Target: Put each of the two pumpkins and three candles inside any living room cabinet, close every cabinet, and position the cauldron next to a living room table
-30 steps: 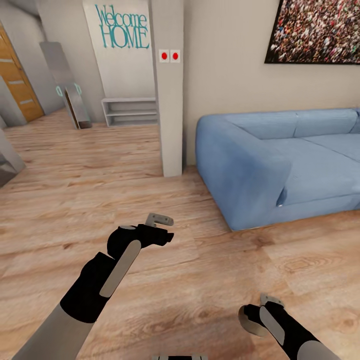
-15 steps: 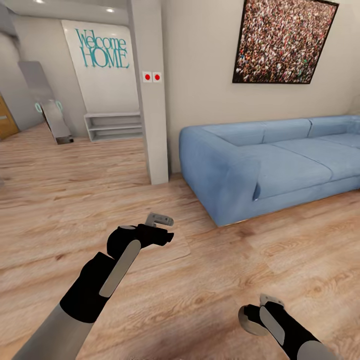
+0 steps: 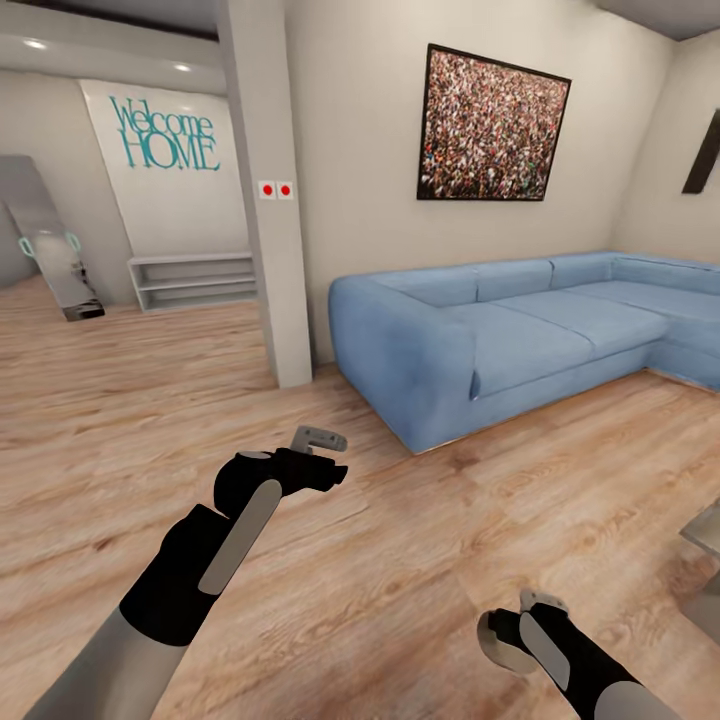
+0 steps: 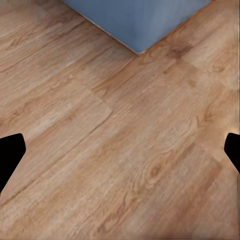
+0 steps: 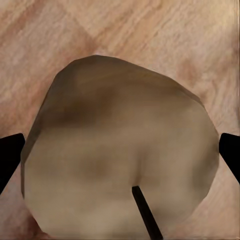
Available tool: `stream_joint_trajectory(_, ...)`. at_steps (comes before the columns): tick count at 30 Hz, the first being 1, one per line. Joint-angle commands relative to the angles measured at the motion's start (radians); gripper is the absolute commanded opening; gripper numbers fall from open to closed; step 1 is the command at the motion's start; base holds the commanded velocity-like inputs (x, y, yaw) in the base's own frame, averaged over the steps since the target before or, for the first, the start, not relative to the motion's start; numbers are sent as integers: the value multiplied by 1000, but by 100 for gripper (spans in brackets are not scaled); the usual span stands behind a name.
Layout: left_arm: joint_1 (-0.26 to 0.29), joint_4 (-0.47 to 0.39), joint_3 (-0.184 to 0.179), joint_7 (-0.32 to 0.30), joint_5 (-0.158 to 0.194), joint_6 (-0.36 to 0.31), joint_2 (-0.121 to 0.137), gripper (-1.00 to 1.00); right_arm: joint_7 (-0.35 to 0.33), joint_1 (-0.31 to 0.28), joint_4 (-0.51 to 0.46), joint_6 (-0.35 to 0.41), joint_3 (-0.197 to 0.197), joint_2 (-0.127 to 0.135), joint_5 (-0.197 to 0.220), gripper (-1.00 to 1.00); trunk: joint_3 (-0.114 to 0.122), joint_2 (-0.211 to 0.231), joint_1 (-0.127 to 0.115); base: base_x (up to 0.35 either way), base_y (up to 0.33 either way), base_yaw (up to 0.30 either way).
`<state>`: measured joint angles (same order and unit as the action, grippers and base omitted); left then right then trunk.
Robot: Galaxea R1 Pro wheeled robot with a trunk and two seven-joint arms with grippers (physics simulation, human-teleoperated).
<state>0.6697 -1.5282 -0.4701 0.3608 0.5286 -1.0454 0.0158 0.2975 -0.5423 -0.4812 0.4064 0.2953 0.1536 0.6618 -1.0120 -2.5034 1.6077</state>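
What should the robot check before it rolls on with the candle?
1. Candle held between the right gripper's fingers: ok, both fingertips sit at its sides.
2. Left gripper free: ok, open over bare floor.
3. Sofa out of the arms' way: ok, it sits ahead, apart from both.
4. Pillar out of the way: ok, off to the left ahead.
5. Glassy table corner near the right arm: cannot tell how close.
6. Cabinet found: cannot tell where it is.
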Motion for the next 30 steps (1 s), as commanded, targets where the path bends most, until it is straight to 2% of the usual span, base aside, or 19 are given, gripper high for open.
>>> stream_joint_trajectory(1,1,-1,-2,10,10,-2,1,100,9,-1,-2,3,8,1,10,-100,4,0,-1,-223,236,-260)
stream_joint_trajectory(11,1,-3,-2,10,10,-2,1,100,8,-1,-2,3,8,1,10,-100,52,2,-6,-209,236,-260)
stream_joint_trajectory(16,1,-3,-2,10,10,-2,1,100,8,-1,-2,3,8,1,10,-100,76,4,-8,-74,216,-260)
stream_joint_trajectory(25,1,-3,-3,10,10,-2,1,100,8,-1,-2,3,8,1,10,-100,112,67,-42,-22,130,-260)
stream_joint_trajectory(30,1,-3,-3,10,10,-2,1,100,8,-1,-2,3,8,1,10,-100,132,102,-62,-159,129,-260)
